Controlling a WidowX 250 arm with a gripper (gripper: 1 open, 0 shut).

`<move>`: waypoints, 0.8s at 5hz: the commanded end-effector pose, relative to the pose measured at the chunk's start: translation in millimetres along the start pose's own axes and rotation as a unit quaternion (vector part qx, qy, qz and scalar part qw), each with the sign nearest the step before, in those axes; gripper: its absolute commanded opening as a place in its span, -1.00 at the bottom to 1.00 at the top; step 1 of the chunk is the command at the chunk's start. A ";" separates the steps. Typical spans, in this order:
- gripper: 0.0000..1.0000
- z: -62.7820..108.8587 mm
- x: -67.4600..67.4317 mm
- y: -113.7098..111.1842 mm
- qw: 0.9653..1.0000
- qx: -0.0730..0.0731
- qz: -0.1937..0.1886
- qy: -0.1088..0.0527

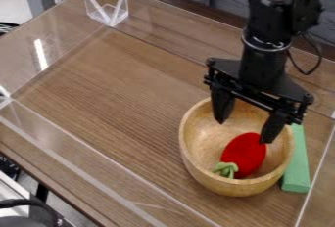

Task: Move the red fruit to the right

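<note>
Inside the wooden bowl (195,157), toward its right side, the red toy strawberry (245,152) is cradled by the curved wall, apparently because it has been released there as its rightward destination. The fingers (249,123) are spread wide above it, nothing gripped. Its green leafy end (225,170) is pointed toward the lower left, the long axis slanted to upper right.
</note>
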State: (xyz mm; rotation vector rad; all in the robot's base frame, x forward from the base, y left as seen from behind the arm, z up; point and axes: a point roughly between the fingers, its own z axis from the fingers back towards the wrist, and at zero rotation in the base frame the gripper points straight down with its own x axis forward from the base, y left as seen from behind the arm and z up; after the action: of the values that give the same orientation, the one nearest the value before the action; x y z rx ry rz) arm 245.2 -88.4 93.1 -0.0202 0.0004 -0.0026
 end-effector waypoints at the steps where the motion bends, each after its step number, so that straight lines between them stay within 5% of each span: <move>1: 1.00 23.5 -1.2 -0.6 1.000 -0.008 -0.012 -0.028; 3: 1.00 14.6 6.2 13.6 0.999 -0.011 0.029 -0.025; 4: 1.00 17.5 8.4 9.1 1.000 -0.013 -0.018 -0.019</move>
State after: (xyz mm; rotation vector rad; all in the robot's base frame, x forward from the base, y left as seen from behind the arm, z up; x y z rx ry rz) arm 244.7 -76.1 98.9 -0.0360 0.0046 -0.0320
